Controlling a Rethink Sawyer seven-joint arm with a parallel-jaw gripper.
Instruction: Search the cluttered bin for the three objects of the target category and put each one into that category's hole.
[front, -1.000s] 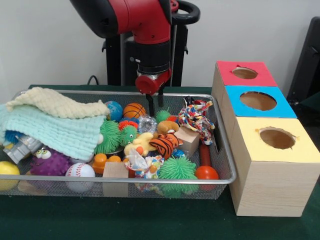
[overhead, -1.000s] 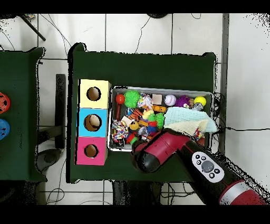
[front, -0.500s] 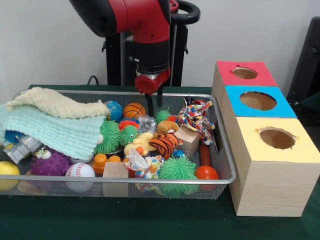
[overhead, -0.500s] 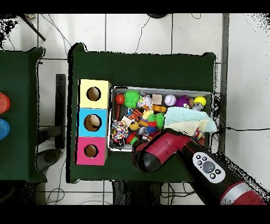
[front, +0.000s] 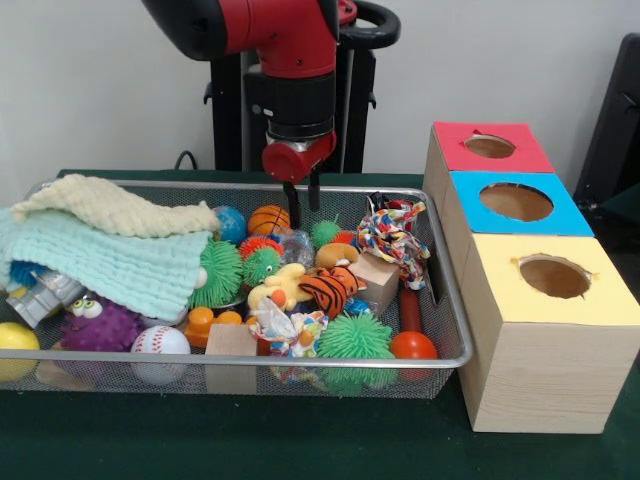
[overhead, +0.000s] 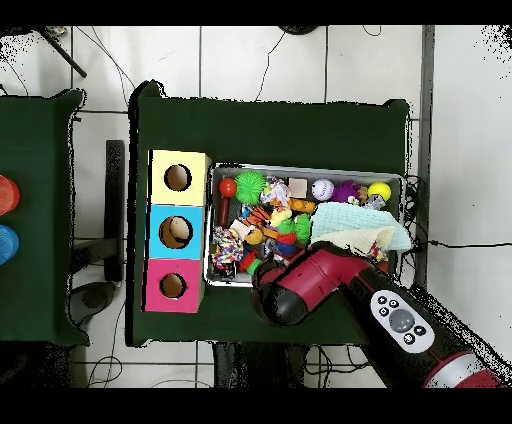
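Note:
My gripper (front: 302, 203) hangs open and empty over the far rim of the wire bin (front: 250, 357), just above a small basketball (front: 268, 219). Below it lie a tiger plush (front: 330, 287), a yellow plush (front: 280, 287), a knotted rope toy (front: 392, 235), green spiky balls (front: 355, 340), a baseball (front: 160, 345) and wooden blocks (front: 375, 280). Beside the bin stand three boxes with round holes: red (front: 490, 147), blue (front: 517, 203), yellow (front: 553, 277). In the overhead view the red arm (overhead: 300, 285) hides the gripper.
Mint and cream cloths (front: 110, 250) cover the bin's left part in the front view. A purple spiky toy (front: 100, 325) and a yellow ball (front: 15, 340) lie at that end. The overhead view shows the boxes (overhead: 176, 232) along the bin's left side.
The gripper has risen and shifted a little to the left in the front view, still open and empty. The red-and-green spiky toy by the basketball has shifted a little.

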